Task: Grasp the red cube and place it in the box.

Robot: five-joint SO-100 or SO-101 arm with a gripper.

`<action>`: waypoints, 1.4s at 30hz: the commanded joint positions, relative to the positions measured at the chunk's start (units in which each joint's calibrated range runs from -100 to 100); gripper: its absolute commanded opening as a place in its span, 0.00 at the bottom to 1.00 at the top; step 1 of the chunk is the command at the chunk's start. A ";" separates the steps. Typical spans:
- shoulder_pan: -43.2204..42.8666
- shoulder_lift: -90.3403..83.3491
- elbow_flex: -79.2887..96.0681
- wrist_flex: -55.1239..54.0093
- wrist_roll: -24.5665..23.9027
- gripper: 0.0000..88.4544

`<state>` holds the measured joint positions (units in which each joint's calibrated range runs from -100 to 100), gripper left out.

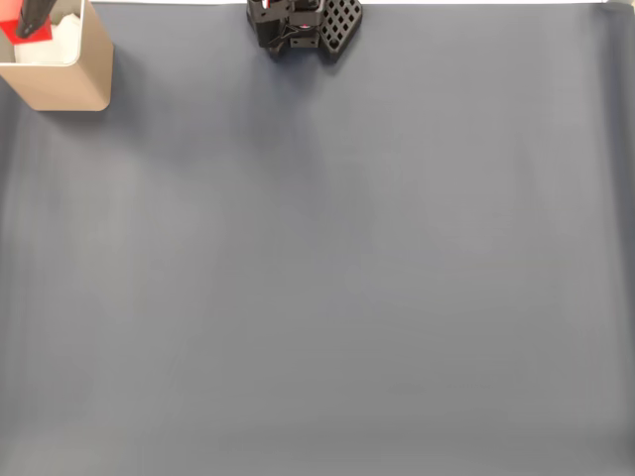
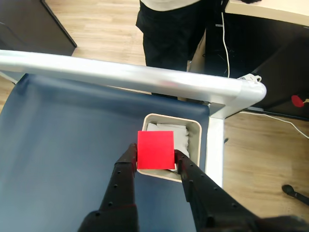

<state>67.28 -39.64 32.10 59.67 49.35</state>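
In the fixed view, the box (image 1: 62,81) sits at the top left corner of the grey-blue table (image 1: 327,278), with the red cube (image 1: 30,30) above its opening and the arm's black base (image 1: 303,25) at the top edge.

In the wrist view, the pincer (image 2: 155,157) grasps the red cube (image 2: 155,150) between its black fingers (image 2: 126,169), directly over the white-lined box (image 2: 193,130) by the table's metal rail (image 2: 120,75).

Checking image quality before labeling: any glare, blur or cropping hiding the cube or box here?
Fixed view: flat, even light, soft focus; the box and red cube are cropped at the top-left corner. Wrist view: sharp; glare on the metal table rail, cube evenly lit between the gripper fingers, no blur.
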 commanded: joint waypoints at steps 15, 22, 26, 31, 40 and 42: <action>4.02 -4.55 2.12 -1.88 -0.59 0.00; 4.02 -4.64 2.12 -1.96 -0.54 0.00; 3.81 -4.64 2.12 -2.37 -0.54 0.00; 3.31 -4.55 2.12 -3.03 -0.59 0.00; 3.03 -4.03 2.12 -3.76 -0.78 0.13; 3.03 -3.94 2.12 -4.09 -0.93 0.22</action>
<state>70.70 -42.25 35.17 56.96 48.82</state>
